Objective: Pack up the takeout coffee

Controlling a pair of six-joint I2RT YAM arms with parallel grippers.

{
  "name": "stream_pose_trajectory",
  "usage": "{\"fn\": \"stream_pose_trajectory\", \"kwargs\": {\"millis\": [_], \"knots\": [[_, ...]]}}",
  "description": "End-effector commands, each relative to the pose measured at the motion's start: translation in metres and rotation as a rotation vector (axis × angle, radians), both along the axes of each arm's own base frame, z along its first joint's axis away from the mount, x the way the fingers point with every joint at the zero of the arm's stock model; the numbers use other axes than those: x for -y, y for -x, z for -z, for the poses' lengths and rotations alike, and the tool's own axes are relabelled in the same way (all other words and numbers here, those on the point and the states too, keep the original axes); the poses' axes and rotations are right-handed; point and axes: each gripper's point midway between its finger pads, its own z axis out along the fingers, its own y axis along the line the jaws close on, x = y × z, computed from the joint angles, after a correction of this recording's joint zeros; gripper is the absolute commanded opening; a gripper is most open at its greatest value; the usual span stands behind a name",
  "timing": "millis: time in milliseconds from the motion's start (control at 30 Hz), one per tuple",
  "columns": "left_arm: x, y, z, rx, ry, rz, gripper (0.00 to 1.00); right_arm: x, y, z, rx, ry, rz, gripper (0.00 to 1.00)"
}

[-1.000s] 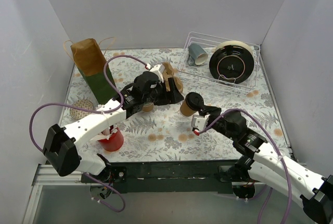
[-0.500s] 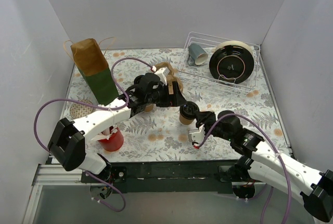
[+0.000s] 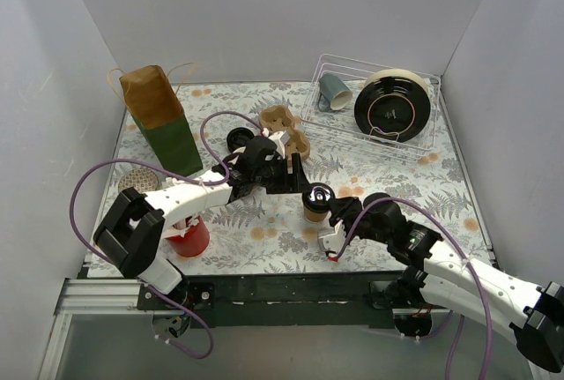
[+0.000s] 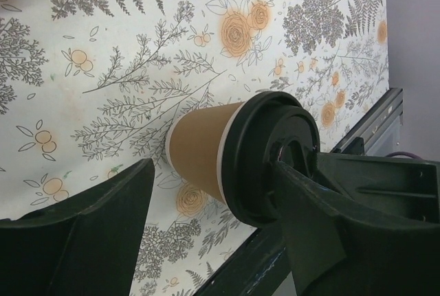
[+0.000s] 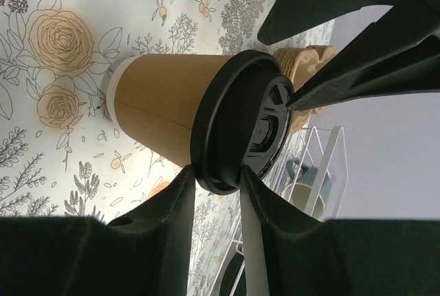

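A hand-over is judged to be in progress. Towards the near edge of the worktop [image 3: 264,226], at about five o'clock from its middle, a takeout coffee cup [image 5: 161,107] is being pinched at the rim of its black lid [image 5: 240,128] by the right pincer [image 5: 216,176], whose fingers are being held narrow on that rim. The cup is being held upright; whether its base is touching the worktop cannot be told. From its eleven o'clock it is being straddled by the left pincer [image 4: 214,172], which is standing wide, one finger plainly apart from the kraft wall and the other just beside the lid. The next move is judged to call for the left fingers to be closed squarely on the body below the lid, and gently, since the paper wall is likely to give, before the right grip is let go. With both pincers crowding the lid, a knock that tips the cup is being risked. Around it, a red cup [image 3: 192,241] is being half covered by the left arm at eight o'clock, and a round woven mat [image 3: 134,183] is lying at nine. Farther off, a second black lid [image 3: 238,139] is showing at ten o'clock and a pulp cup carrier [image 3: 284,124] at eleven, the left pincer itself being placed between cup and carrier. Farthest, a brown and green paper bag [image 3: 160,120] is standing at ten o'clock and a wire rack [image 3: 427,137] at one.
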Motion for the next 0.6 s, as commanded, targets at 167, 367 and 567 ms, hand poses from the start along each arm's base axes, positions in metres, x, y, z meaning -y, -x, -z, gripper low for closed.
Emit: {"fn": "stream_pose_trajectory", "kwargs": {"millis": [167, 367, 567], "knots": [[0.003, 0.011, 0.011, -0.03, 0.041, 0.034, 0.65, -0.002, 0.001, 0.0, 0.005, -0.002, -0.01, 0.45], [0.002, 0.013, 0.013, -0.031, 0.052, 0.031, 0.65, -0.003, 0.009, -0.007, -0.073, -0.026, -0.007, 0.59], [0.001, 0.015, 0.013, -0.029, 0.057, 0.032, 0.65, -0.006, 0.029, -0.022, -0.253, -0.131, 0.017, 0.6]]}}
